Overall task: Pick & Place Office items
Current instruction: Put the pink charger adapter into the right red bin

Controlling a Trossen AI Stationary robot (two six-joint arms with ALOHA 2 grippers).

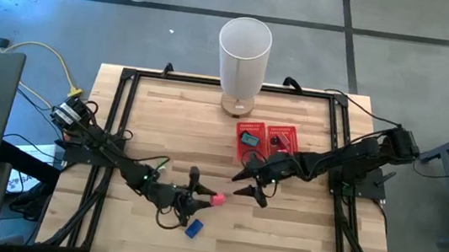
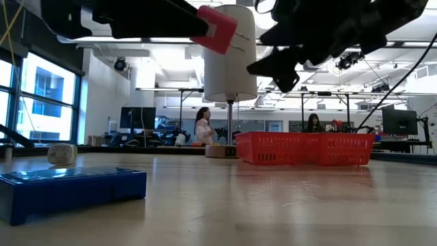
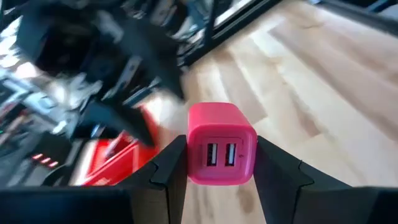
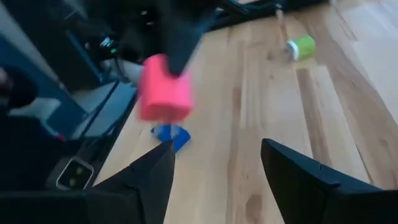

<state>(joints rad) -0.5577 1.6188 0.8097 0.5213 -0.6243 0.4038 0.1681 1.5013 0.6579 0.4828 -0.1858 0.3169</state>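
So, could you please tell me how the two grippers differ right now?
The left gripper is shut on the pink USB charger, while the right gripper is open and empty. In the high view the left gripper points toward the right gripper, which reaches in from beside the red mesh tray. Both hang above the wooden table.

two dark, near-black six-joint arms, matte housings. left tool and right tool: angular black wedge-shaped fingers. yellow and black cables trail from left arm base; small green light near its wrist.
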